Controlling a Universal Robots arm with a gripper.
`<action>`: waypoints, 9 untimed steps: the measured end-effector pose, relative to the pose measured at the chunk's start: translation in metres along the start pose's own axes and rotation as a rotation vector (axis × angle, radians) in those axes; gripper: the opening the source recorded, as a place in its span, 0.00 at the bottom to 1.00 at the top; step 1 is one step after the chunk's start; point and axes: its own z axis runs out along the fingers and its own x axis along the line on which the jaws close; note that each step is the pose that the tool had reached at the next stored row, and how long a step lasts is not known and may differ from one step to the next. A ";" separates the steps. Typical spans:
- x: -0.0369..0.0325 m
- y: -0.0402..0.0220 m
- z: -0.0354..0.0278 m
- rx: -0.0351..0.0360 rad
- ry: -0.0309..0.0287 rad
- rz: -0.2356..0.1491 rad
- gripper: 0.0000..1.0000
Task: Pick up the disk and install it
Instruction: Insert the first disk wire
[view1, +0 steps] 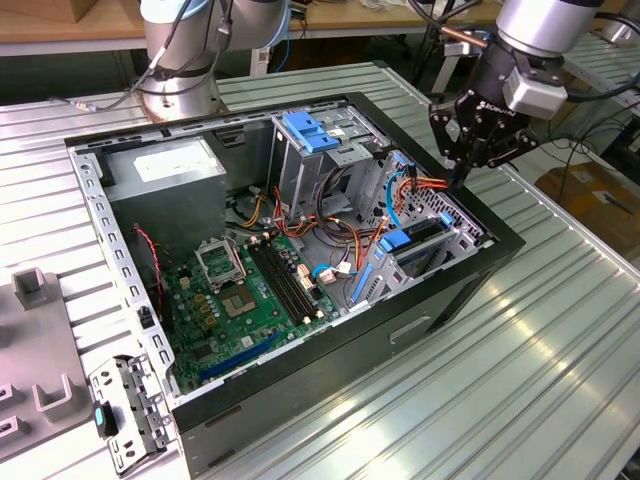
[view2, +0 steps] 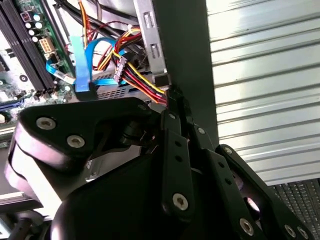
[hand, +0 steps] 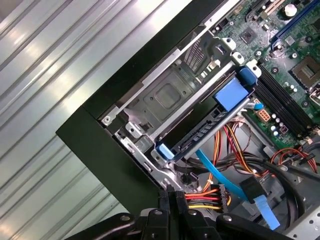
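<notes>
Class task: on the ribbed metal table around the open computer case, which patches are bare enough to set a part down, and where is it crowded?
Bare: ribbed metal table along the black open computer case's front wall, on the exterior view's right. Crowded: inside, coloured cables beside the green motherboard; black gripper over the case's far corner.

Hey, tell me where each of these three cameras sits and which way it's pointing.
Exterior view: off the arm, looking down at the open computer case on the ribbed metal table; arm and claw at the case's far corner.
Second wrist view: on the arm, looking along the claw at cables and motherboard.
First wrist view: on the arm, looking down at the drive bay; claw.
Shared: both wrist views show the claw, cables and motherboard.
</notes>
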 end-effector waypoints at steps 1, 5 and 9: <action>-0.0013 0.0012 -0.0001 -0.0001 0.0001 0.000 0.16; -0.0016 0.0016 0.0000 -0.0017 0.0000 0.045 0.16; -0.0016 0.0016 0.0000 -0.0041 0.0000 0.104 0.16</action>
